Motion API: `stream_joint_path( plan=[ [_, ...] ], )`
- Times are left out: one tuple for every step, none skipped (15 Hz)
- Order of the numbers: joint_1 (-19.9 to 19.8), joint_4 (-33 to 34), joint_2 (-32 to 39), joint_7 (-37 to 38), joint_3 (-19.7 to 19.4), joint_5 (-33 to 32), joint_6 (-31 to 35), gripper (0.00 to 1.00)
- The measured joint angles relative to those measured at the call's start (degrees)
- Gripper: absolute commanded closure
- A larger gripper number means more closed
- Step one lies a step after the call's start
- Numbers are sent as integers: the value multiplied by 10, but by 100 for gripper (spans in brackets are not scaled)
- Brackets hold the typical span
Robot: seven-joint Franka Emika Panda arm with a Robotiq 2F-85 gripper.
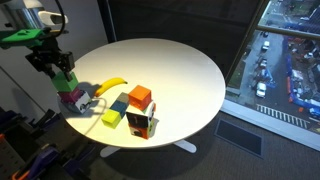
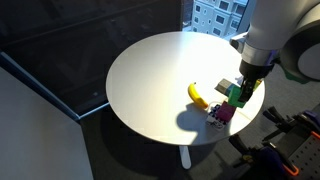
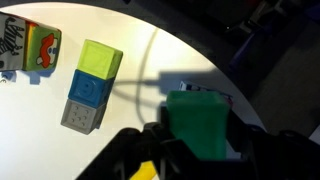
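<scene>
My gripper (image 3: 203, 150) is shut on a green block (image 3: 203, 122), gripped on its two sides. In both exterior views the gripper (image 1: 62, 70) (image 2: 241, 84) hangs at the table's edge with the green block (image 1: 67, 77) (image 2: 236, 96) just above a purple block (image 1: 75, 98) (image 2: 222, 114). Whether the two blocks touch I cannot tell. A banana (image 1: 110, 85) (image 2: 198, 95) lies beside the purple block, and its yellow tip (image 3: 146, 172) shows at the bottom of the wrist view.
On the round white table (image 1: 180, 65) a row of yellow-green (image 3: 101, 58), blue (image 3: 88, 88) and grey (image 3: 80, 114) blocks lies near a printed carton (image 3: 30, 48). An orange block (image 1: 140, 96) stands on the carton. A window is beyond the table.
</scene>
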Motion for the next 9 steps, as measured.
stream_joint_path(
  plan=[
    [0, -1, 0, 6, 1, 0, 5, 45],
    [0, -2, 0, 10, 1, 1, 9, 45],
    [0, -2, 0, 13, 1, 1, 11, 45],
    [0, -3, 0, 15, 1, 1, 11, 45],
    [0, -3, 0, 15, 1, 1, 11, 45],
    [0, -3, 0, 15, 1, 1, 11, 45],
    [0, -3, 0, 16, 1, 1, 11, 45],
    [0, -3, 0, 16, 1, 1, 11, 45],
    [0, -3, 0, 16, 1, 1, 11, 45]
  ],
)
